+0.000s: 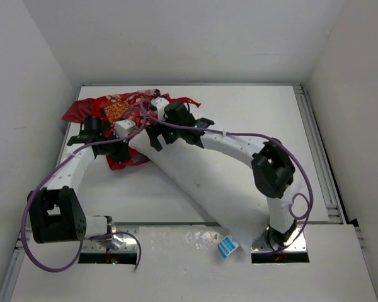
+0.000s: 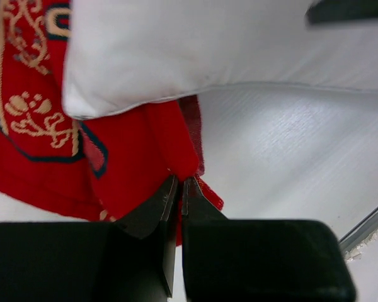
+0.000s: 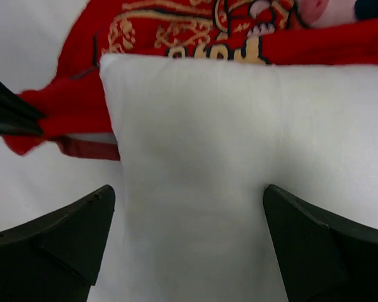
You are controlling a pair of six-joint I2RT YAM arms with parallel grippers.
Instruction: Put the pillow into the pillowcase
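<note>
The white pillow (image 1: 208, 189) lies diagonally across the table, its blue-and-white tag (image 1: 227, 246) at the near end. Its far end rests on the crumpled red pillowcase (image 1: 113, 107) at the back left. My left gripper (image 1: 121, 153) is shut on the pillowcase's lower edge. In the left wrist view the left gripper (image 2: 179, 181) pinches a fold of the pillowcase (image 2: 132, 157), just below a corner of the pillow (image 2: 208, 44). My right gripper (image 3: 188, 198) stands wide open, one finger just off the pillow's left edge and the other over the pillow (image 3: 195, 145), with the pillowcase (image 3: 176, 25) beyond it.
The white table (image 1: 239, 107) is boxed in by white walls on three sides. A metal rail (image 1: 318, 151) runs along its right edge. The right arm's elbow (image 1: 274, 167) rises over the pillow's near half. Purple cables loop beside both arm bases.
</note>
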